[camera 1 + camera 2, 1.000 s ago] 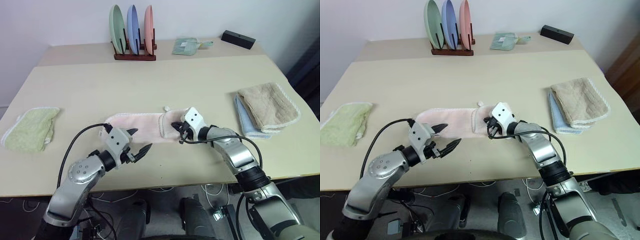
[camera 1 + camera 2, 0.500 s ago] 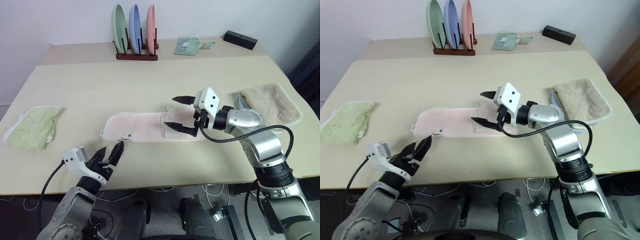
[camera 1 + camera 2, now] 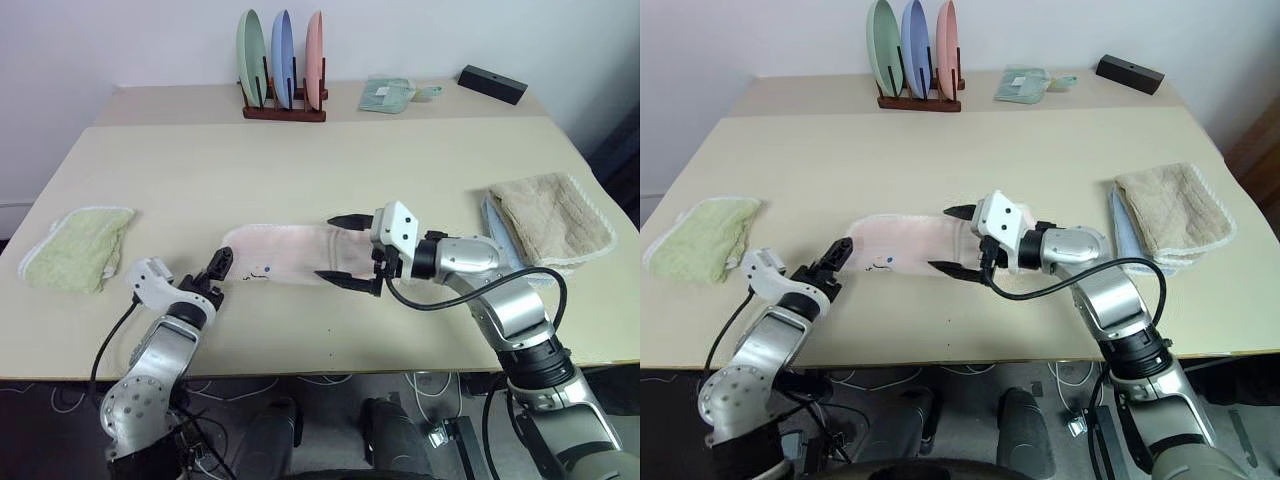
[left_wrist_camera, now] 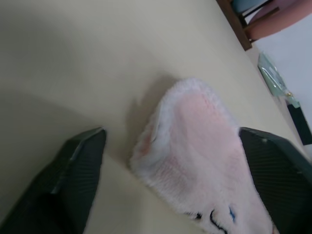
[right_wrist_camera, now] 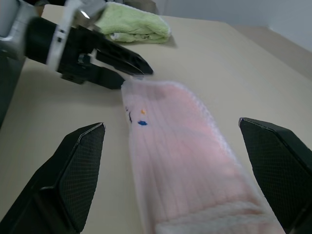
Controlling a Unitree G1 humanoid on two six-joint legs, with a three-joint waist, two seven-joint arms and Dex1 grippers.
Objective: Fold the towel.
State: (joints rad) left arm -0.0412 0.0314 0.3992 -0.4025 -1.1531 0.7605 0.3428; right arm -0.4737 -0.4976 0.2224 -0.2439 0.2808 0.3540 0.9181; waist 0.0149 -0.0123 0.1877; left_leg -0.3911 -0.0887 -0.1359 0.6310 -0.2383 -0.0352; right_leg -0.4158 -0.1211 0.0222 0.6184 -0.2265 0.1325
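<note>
- The pink towel [image 3: 295, 255] lies flat near the middle of the front table [image 3: 300, 170], stretched out sideways, with its right end doubled over into a thicker layer.
- A small embroidered mark [image 5: 142, 117] sits near the towel's left end.
- The left gripper [image 3: 217, 270] is low at that left end — its black fingers [image 5: 117, 61] point at the towel's corner and stand apart, holding nothing.
- The right gripper [image 3: 345, 247] hovers over the doubled right end, pointing toward the robot's left; its two fingers are spread wide, one above the towel's far edge and one by its near edge, and they grip nothing.
- A light green folded cloth [image 3: 75, 247] lies at the table's left edge.
- A beige folded cloth [image 3: 550, 215] rests on a pale blue one [image 3: 497, 232] at the right edge.
- On the far table stand a rack of three plates [image 3: 283, 68], a small greenish cloth [image 3: 388, 93] and a black box [image 3: 492, 83].
</note>
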